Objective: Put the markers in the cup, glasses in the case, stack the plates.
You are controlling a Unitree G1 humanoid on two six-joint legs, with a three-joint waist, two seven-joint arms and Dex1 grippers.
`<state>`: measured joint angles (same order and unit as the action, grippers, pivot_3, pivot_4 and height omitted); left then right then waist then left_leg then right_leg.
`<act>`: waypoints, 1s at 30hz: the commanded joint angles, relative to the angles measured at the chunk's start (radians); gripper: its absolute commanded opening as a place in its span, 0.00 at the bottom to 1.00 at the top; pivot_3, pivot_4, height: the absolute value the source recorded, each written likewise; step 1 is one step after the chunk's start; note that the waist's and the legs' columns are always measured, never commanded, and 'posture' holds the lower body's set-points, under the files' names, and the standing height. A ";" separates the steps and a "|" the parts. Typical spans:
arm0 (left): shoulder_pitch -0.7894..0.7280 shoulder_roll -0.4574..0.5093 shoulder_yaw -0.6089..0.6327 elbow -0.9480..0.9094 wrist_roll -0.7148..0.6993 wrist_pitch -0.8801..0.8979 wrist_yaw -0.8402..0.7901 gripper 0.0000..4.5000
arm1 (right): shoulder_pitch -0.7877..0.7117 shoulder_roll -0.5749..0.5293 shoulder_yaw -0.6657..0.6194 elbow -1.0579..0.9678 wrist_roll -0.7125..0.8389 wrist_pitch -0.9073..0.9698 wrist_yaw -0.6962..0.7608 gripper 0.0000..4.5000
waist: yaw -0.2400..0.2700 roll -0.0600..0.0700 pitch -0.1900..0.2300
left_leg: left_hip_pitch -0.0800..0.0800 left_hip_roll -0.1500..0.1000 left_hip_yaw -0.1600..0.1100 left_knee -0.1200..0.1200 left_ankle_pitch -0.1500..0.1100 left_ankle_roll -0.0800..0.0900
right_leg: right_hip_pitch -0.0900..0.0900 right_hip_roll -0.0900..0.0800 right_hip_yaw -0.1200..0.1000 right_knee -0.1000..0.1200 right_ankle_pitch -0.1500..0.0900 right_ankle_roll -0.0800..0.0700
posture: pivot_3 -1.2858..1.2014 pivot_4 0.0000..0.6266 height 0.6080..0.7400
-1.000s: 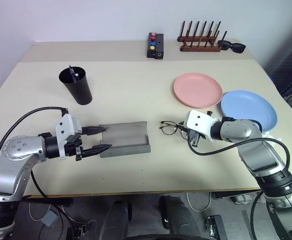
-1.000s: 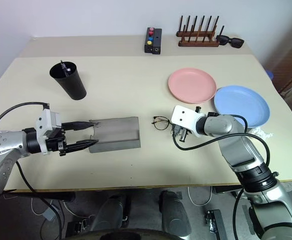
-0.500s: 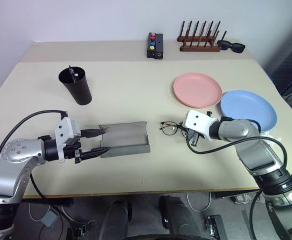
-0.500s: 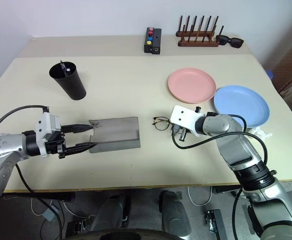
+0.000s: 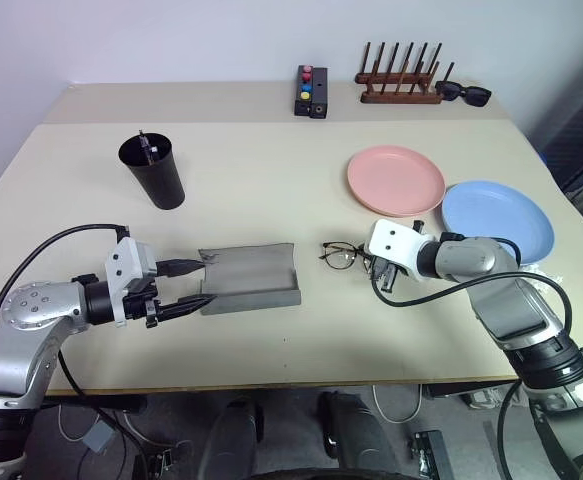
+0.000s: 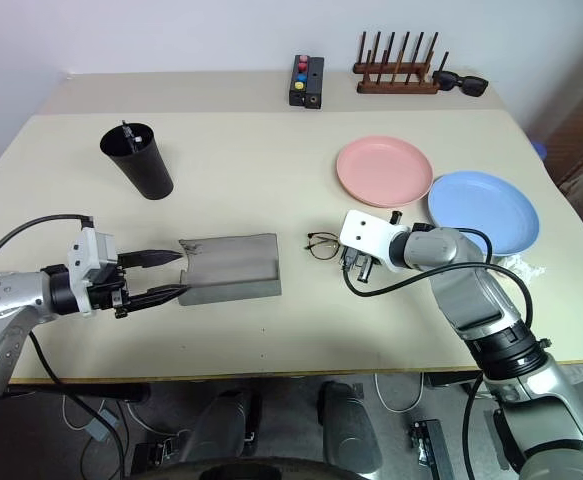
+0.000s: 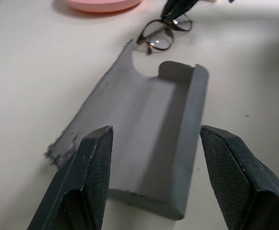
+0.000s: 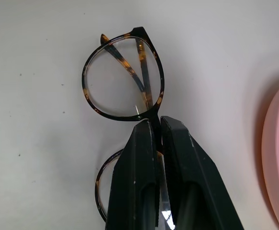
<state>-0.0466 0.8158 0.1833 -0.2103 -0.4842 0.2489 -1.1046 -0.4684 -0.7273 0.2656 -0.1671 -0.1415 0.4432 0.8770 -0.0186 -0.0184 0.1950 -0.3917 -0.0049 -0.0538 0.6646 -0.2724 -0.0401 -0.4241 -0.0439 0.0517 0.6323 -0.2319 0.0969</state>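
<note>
Even, bright overhead light falls on the pale worktop (image 5: 271, 180), and the cup (image 5: 153, 172) and the case (image 5: 249, 279) cast only short, soft shadows. The head views are sharp without glare. The left wrist view stays sharp toward its near fingers (image 7: 89, 177).

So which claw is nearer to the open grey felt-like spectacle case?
Left. The left claw sits open at the grey case's end, while the right claw is off to its other side, shut on the thin tortoiseshell glasses.
</note>
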 commanded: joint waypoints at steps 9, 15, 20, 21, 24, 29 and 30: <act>-0.025 -0.005 0.044 0.069 0.028 -0.078 0.027 0.65 | -0.054 -0.020 -0.021 -0.077 0.010 -0.008 0.037 0.05 | 0.003 0.000 0.000 | 0.000 0.000 0.000 0.000 0.000 0.000 | 0.000 -0.001 0.000 0.000 0.000 0.000 | 0.52 0.24 0.96; -0.029 -0.006 0.034 0.047 0.015 -0.068 0.025 0.65 | -0.028 -0.034 -0.012 -0.080 0.000 0.020 0.045 0.05 | 0.001 0.000 0.000 | 0.000 0.000 0.000 0.000 0.000 0.000 | 0.000 0.000 0.000 0.000 0.000 0.000 | 0.52 0.24 0.96; -0.039 -0.011 0.022 0.018 0.008 -0.046 0.033 0.65 | -0.009 -0.020 -0.009 -0.057 -0.014 0.026 0.019 0.05 | 0.001 0.000 0.000 | 0.000 0.000 0.000 0.000 0.000 0.000 | 0.000 0.000 0.000 0.000 0.000 0.000 | 0.52 0.24 0.96; -0.041 -0.013 0.020 0.014 0.008 -0.041 0.035 0.65 | -0.009 -0.017 -0.007 -0.051 -0.018 0.023 0.014 0.05 | 0.001 0.000 0.000 | 0.000 0.000 0.000 0.000 0.000 0.000 | 0.000 0.000 0.000 0.000 0.000 0.000 | 0.52 0.24 0.96; -0.046 -0.017 0.015 -0.003 0.008 -0.025 0.042 0.65 | -0.008 -0.009 -0.004 -0.041 -0.022 0.028 0.004 0.05 | 0.001 0.000 0.000 | 0.000 0.000 0.000 0.000 0.000 0.000 | 0.000 0.000 0.000 0.000 0.000 0.000 | 0.52 0.24 0.96; -0.045 -0.007 0.028 -0.024 -0.005 -0.002 0.042 0.65 | -0.004 -0.009 0.003 -0.027 -0.032 0.019 -0.001 0.05 | 0.000 0.000 0.000 | 0.000 0.000 0.000 0.000 0.000 0.000 | 0.000 0.000 0.000 0.000 0.000 0.000 | 0.52 0.24 0.96; -0.044 -0.005 0.031 -0.026 -0.007 0.000 0.040 0.65 | -0.004 -0.007 0.004 -0.024 -0.033 0.019 -0.002 0.05 | 0.000 0.000 0.000 | 0.000 0.000 0.000 0.000 0.000 0.000 | 0.000 0.000 0.000 0.000 0.000 0.000 | 0.52 0.24 0.96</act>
<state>-0.0837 0.8005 0.1891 -0.2052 -0.4677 0.2485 -1.0640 -0.4721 -0.7357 0.2719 -0.1860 -0.1724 0.4735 0.8826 -0.0182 -0.0183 0.1951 -0.3918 -0.0048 -0.0538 0.6644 -0.2724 -0.0401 -0.4242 -0.0438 0.0516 0.6323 -0.2319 0.0969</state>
